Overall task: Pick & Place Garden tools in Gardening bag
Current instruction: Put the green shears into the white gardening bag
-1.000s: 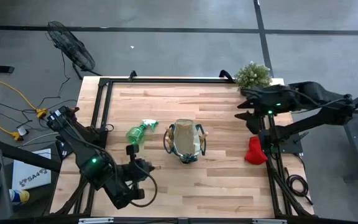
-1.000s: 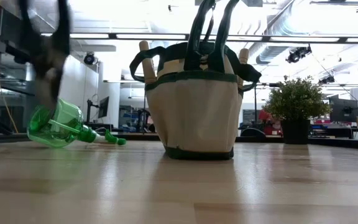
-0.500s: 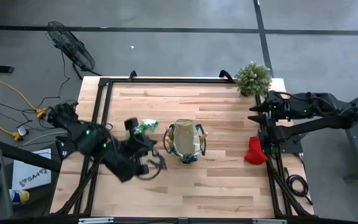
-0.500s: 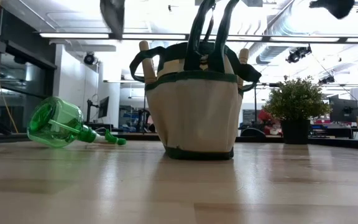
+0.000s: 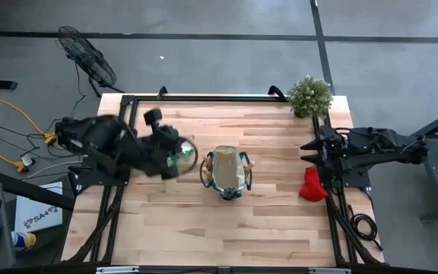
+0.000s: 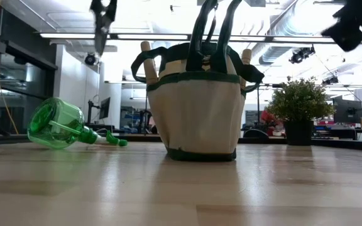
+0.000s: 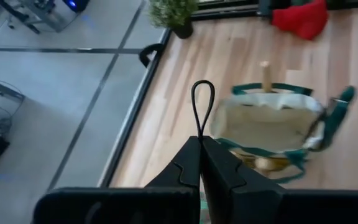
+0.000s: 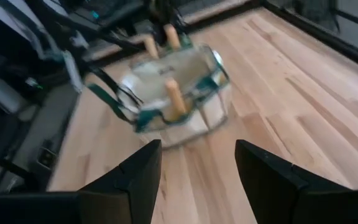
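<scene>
Centrally, round fabric gardening bag (image 5: 226,173), wooden handles (image 8: 176,98)

Grey floor (image 5: 226,65), ceiling striplights (image 6: 74,36)

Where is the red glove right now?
In the high view the red glove lies at the table's right edge, right of the gardening bag, just below the open right gripper.

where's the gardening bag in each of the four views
High view: the gardening bag stands mid-table, between the two arms.
Low view: the bag fills the centre, handles reaching the top edge.
Left wrist view: the bag lies beyond the shut left claw.
Right wrist view: the bag lies beyond the open right claw.
Shared landmark: wooden handles sticking up from its pockets.
</scene>
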Robot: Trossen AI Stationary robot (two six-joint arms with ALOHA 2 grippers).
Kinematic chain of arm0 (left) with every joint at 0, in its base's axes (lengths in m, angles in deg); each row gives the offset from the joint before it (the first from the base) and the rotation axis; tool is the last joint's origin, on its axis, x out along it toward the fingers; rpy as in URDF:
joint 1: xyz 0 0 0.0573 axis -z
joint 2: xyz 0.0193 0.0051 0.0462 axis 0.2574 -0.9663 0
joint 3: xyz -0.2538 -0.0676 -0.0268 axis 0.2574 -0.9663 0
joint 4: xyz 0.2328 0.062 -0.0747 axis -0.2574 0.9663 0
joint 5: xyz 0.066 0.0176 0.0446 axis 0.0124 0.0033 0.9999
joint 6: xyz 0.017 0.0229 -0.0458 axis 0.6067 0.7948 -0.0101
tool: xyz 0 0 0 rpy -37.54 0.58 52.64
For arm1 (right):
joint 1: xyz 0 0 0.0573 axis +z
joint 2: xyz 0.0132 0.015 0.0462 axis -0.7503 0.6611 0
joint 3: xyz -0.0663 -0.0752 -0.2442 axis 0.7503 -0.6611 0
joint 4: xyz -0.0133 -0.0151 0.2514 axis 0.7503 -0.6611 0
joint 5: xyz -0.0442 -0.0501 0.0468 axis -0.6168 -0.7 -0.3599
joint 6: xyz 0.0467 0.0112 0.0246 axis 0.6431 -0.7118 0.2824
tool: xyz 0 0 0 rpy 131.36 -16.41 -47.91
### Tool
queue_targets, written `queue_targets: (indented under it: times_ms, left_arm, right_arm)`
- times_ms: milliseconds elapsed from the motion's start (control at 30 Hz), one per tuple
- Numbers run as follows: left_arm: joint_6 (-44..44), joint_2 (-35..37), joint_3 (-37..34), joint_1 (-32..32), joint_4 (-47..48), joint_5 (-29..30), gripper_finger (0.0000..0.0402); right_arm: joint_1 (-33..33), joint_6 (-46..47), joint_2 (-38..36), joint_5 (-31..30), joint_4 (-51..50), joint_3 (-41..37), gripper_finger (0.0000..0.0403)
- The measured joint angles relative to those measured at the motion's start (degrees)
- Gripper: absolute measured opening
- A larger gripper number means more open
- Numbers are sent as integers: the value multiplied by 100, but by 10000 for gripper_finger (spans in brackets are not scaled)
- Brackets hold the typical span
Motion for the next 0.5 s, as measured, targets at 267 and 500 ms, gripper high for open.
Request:
queue_targets:
  times_ms: [267,500]
  left_arm:
    - [1559,1,249,-1203,-600,-838,0]
    - [2814,-3,249,-2250,-1352,-1797,0]
  right_arm:
    - [-2,-9,44,27,1062,-267,197]
    - [-1,-216,171,-73,2549,-1335,197]
